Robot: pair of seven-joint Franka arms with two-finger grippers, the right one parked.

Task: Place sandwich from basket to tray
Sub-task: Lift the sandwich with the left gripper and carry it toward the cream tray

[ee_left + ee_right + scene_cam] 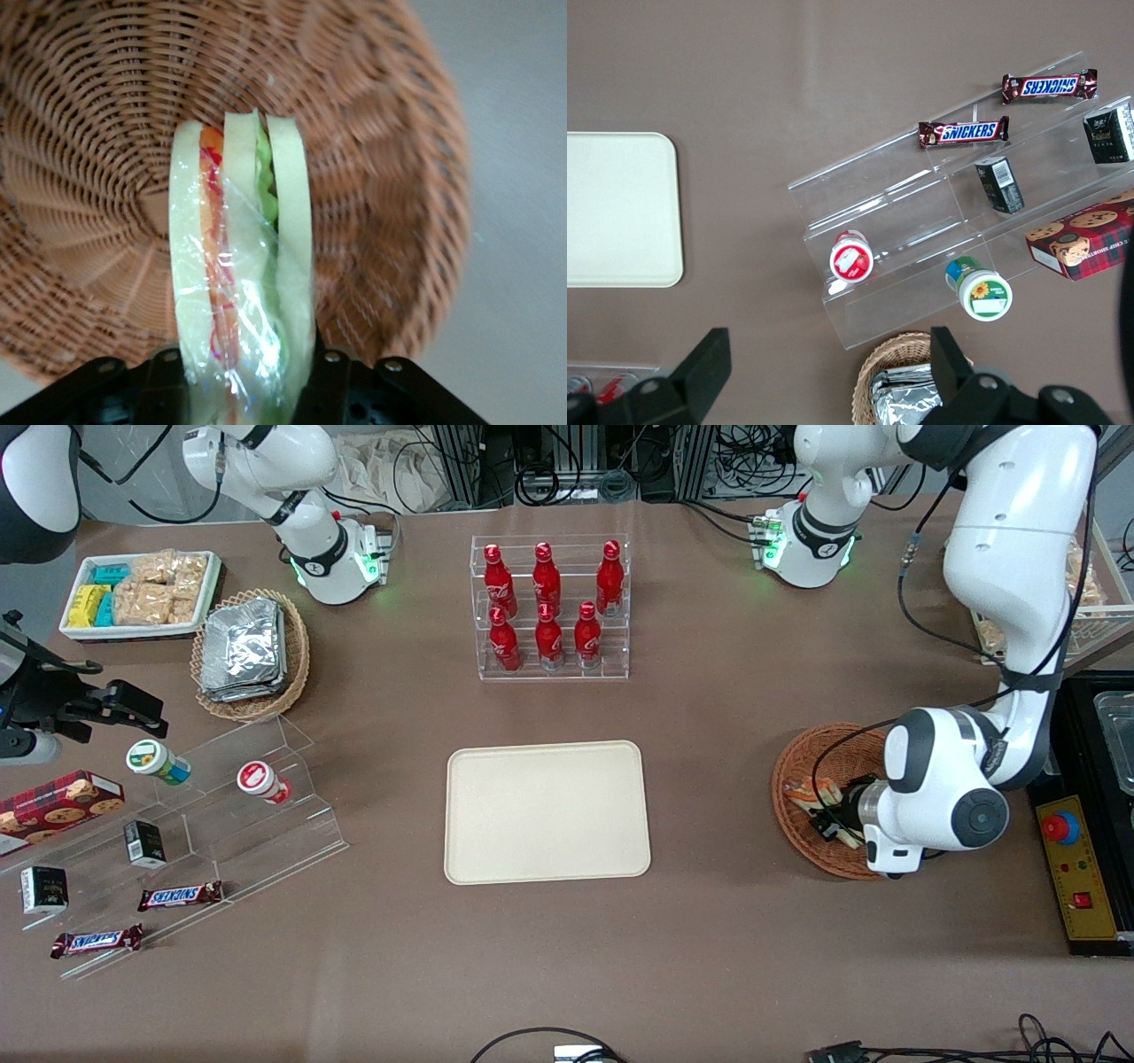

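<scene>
1. Over the basket (819,802), at the working arm's end of the bench (709,957), we see the pincer (244,390) closed on the sandwich (241,266): one finger presses each outer bread slice, so the wedge sits clamped between them, its layers edge-on to the wrist camera.
2. In the front view the sandwich (811,793) shows just above the basket's weave; we cannot tell whether it touches the bottom or hangs clear of it.
3. We judge slipping the main risk. The clear film looks glossy, and the fingers seem to grip only one end of the wedge, so a quick swing could let it slide out or pivot.
4. Squeezing harder could crush the soft bread and push the filling out.
5. If the lift is too low, the wedge could catch the basket rim and drag the light basket along.
6. The tray (547,812) lies well apart, toward the middle of the bench; a drop on the way would land the sandwich on bare bench.
</scene>
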